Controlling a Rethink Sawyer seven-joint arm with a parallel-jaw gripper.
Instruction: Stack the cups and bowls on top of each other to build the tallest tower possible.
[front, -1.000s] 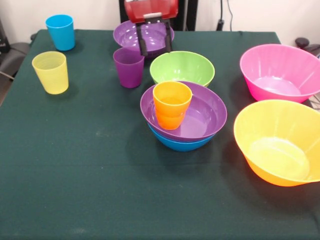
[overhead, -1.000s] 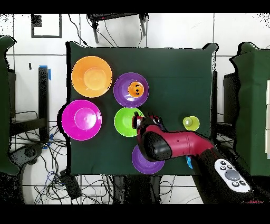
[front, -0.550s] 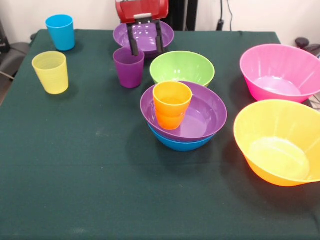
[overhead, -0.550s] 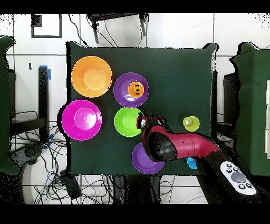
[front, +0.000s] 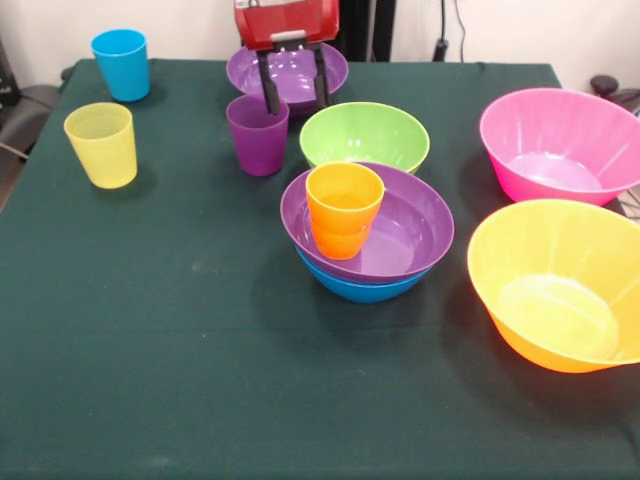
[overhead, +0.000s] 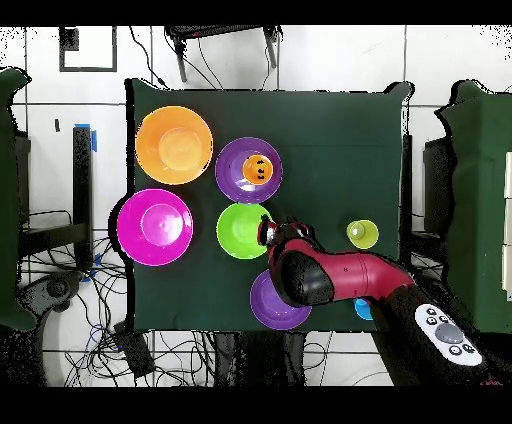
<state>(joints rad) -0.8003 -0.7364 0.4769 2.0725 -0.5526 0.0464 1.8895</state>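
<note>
The gripper (front: 293, 92) is seen hanging above the purple cup (front: 257, 134), fingers spread wide and empty; the tower (front: 366, 235) stands mid-table, an orange cup (front: 343, 208) nested in purple bowl over blue bowl (front: 362, 288). The green bowl (front: 364, 136) lies just beyond it.

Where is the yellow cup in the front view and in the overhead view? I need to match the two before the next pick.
Front view: the yellow cup stands upright at the left side of the table, nearer the camera than the blue cup.
Overhead view: the yellow cup sits right of centre, near the table's right edge, just above the arm.
Shared landmark: the green bowl, sideways across the table from it in both views.
</note>
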